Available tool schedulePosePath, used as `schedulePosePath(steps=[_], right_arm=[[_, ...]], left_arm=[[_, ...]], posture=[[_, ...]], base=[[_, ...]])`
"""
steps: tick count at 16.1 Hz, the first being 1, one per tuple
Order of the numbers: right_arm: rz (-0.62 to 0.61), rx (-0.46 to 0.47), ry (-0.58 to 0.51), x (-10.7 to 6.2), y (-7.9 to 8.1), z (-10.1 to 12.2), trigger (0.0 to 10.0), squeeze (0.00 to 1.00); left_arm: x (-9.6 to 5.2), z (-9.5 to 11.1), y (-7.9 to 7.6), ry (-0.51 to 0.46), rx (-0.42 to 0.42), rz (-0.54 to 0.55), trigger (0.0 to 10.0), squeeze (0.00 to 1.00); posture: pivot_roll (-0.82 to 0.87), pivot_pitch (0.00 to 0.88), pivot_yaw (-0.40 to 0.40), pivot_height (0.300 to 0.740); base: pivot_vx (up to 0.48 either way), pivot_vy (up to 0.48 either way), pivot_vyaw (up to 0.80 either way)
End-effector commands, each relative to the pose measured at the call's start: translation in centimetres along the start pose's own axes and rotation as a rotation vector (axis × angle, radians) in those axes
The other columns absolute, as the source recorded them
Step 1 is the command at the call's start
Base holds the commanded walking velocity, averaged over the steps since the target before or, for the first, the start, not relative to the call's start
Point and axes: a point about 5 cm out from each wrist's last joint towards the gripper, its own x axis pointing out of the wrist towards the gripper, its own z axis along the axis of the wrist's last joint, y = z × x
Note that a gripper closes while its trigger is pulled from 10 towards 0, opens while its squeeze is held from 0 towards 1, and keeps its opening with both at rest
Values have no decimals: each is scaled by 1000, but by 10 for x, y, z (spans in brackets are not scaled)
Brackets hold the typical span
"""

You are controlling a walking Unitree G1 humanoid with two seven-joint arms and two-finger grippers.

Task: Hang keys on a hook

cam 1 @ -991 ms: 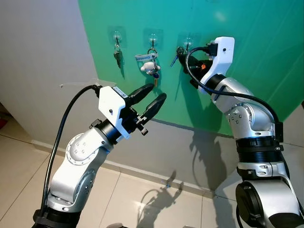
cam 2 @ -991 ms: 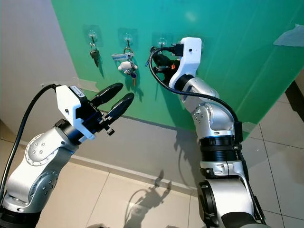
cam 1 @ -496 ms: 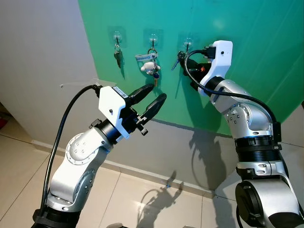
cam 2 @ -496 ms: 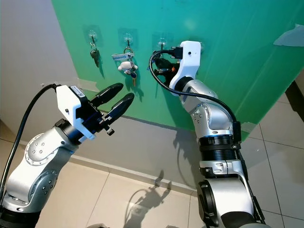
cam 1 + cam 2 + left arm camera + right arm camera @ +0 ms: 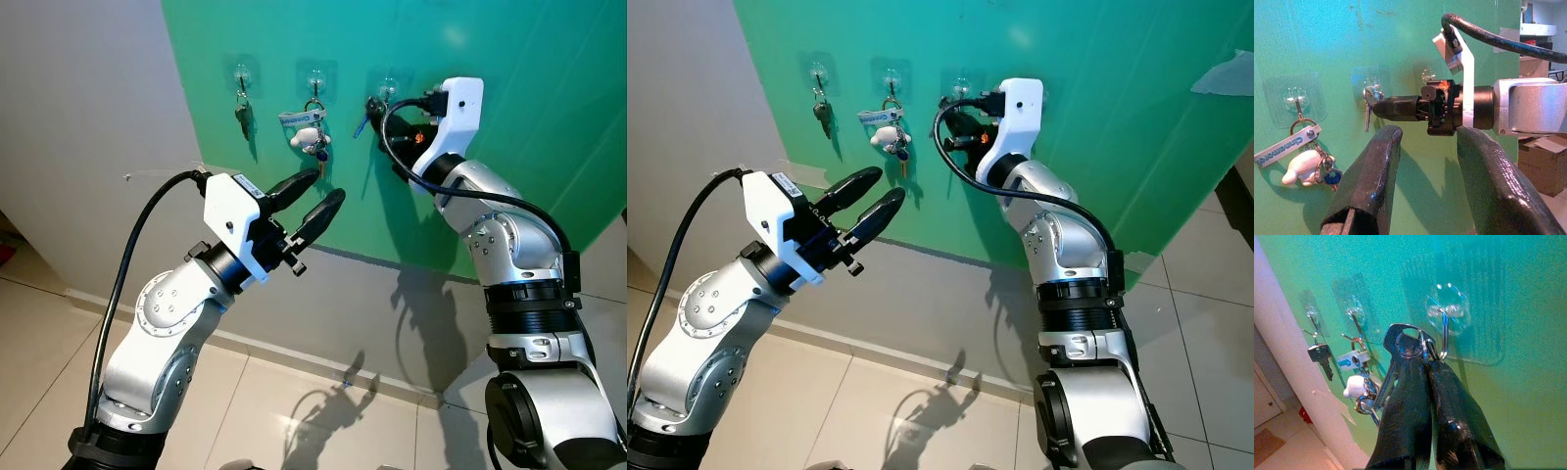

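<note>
Pinching a bunch of keys (image 5: 1400,350) at the clear adhesive hook (image 5: 1445,316), right gripper (image 5: 1422,363) clamped tight on it, left gripper (image 5: 312,199) wide apart, green wall (image 5: 509,59) behind.

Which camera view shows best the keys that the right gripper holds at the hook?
The right wrist view: the keys fill its centre, pinched in the right gripper, ring at the hook. The left wrist view shows them small, side-on; the eye views show a tiny dark bunch.

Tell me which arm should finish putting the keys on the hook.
Right. The right gripper is shut on the keys, with their ring right at the hook. The left gripper hangs open, apart from the wall.
</note>
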Motion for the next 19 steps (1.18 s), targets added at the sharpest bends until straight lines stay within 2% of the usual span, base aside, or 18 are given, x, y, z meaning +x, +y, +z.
schedulePosePath(steps=[1,4,8,10,12,15,19], right_arm=[[20,-40,-49,1,5,12,0,0],[16,-62,-62,1,5,16,0,0],[-24,-65,-28,0,-2,11,0,0],[-49,-72,-47,0,-5,13,0,0],[-30,-73,-75,1,-2,18,0,0],[-11,-79,-60,1,2,16,0,0],[8,-77,-45,-6,7,9,0,0]], left_arm=[[1,3,3,-4,18,0,10000,0],[1,3,2,-6,17,-2,10000,0],[1,2,2,-4,15,-3,10000,0],[1,3,1,-4,16,-3,10000,0],[0,3,2,-5,17,-3,10000,0],[0,3,1,-3,18,-4,10000,0],[-1,3,1,2,18,-3,10000,0]], posture=[[49,0,-11,740],[47,0,-10,740],[45,0,-10,740],[47,0,-10,740],[47,0,-10,740],[48,0,-11,740],[51,0,-17,740]], base=[[0,0,0],[0,0,0],[0,0,0],[0,0,0],[0,0,0],[0,0,0],[0,0,0]])
